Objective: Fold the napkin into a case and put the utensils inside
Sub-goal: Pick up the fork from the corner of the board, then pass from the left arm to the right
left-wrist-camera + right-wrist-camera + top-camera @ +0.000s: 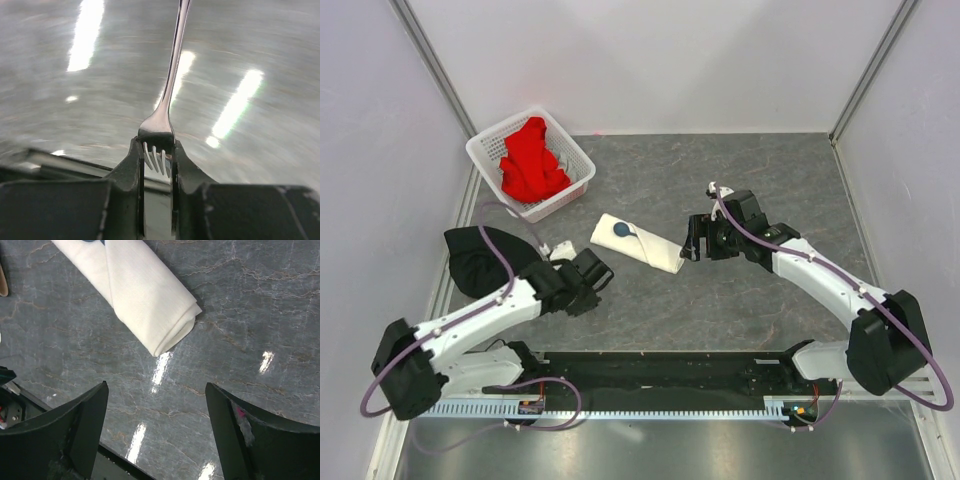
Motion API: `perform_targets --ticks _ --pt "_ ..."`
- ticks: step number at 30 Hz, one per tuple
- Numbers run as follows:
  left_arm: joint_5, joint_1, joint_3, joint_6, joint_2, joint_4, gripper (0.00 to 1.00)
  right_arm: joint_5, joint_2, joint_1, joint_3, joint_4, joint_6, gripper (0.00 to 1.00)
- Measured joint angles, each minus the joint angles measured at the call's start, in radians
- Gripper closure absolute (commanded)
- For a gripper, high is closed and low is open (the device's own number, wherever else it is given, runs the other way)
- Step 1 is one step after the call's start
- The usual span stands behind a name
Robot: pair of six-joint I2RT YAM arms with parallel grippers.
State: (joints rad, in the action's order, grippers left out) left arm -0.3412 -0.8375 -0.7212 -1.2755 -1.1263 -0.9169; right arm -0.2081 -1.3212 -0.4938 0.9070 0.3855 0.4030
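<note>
The napkin (pixel 645 246) lies folded as a narrow cream-white case in the middle of the table, angled from upper left to lower right. The blue spoon (pixel 622 230) rests in its upper-left end, with the round bowl showing. In the left wrist view my left gripper (pixel 157 150) is shut on the tine end of the silver fork (pixel 172 75), whose handle points away from the camera. From the top view my left gripper (pixel 592 274) sits just left of and below the case, and the fork is hidden there. My right gripper (pixel 692 247) stands open by the case's lower-right end (pixel 150 300), with nothing between its fingers.
A white perforated basket (pixel 480 150) holding a red cloth (pixel 530 162) stands at the back left. A black cloth (pixel 475 258) lies at the left edge beside my left arm. Grey marbled tabletop (pixel 770 180) stretches to the right and back, with walls on three sides.
</note>
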Motion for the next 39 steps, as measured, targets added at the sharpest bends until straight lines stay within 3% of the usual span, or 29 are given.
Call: perform_targets --ticks 5,10,18,26,27,28,30,31,32,34,35,39 --pt "0.117 0.0 -0.132 0.22 0.177 0.143 0.98 -0.062 0.0 0.0 0.046 0.008 -0.006 0.1" --pt "0.303 0.0 -0.146 0.378 0.293 0.328 0.98 -0.176 0.003 0.0 0.095 -0.062 0.092 0.13" --pt "0.583 0.008 -0.142 0.425 0.156 0.555 0.98 -0.308 0.108 0.0 0.057 -0.341 0.378 0.19" --pt "0.75 0.031 -0.104 0.399 0.103 0.731 0.98 -0.34 0.155 0.0 -0.021 -0.489 0.496 0.43" --pt "0.764 0.033 -0.103 0.397 0.097 0.743 0.98 -0.342 0.155 0.0 -0.025 -0.493 0.502 0.48" --pt "0.776 0.036 -0.103 0.396 0.092 0.753 0.98 -0.343 0.155 0.0 -0.032 -0.502 0.512 0.6" --pt "0.799 0.044 -0.103 0.395 0.088 0.768 0.86 -0.342 0.155 0.0 -0.04 -0.512 0.532 0.8" --pt "0.802 0.048 -0.103 0.395 0.087 0.769 0.77 -0.34 0.156 0.0 -0.043 -0.514 0.546 1.0" --pt "0.801 0.056 -0.103 0.396 0.087 0.766 0.57 -0.335 0.158 -0.001 -0.045 -0.515 0.565 1.0" --pt "0.786 0.064 -0.104 0.407 0.088 0.759 0.36 -0.305 0.161 -0.006 -0.046 -0.507 0.6 1.0" --pt "0.764 0.064 -0.105 0.408 0.093 0.754 0.19 -0.286 0.161 -0.006 -0.05 -0.504 0.628 1.0" --pt "0.634 0.068 -0.105 0.462 0.131 0.724 0.17 -0.18 0.169 -0.006 -0.056 -0.46 0.73 1.0"
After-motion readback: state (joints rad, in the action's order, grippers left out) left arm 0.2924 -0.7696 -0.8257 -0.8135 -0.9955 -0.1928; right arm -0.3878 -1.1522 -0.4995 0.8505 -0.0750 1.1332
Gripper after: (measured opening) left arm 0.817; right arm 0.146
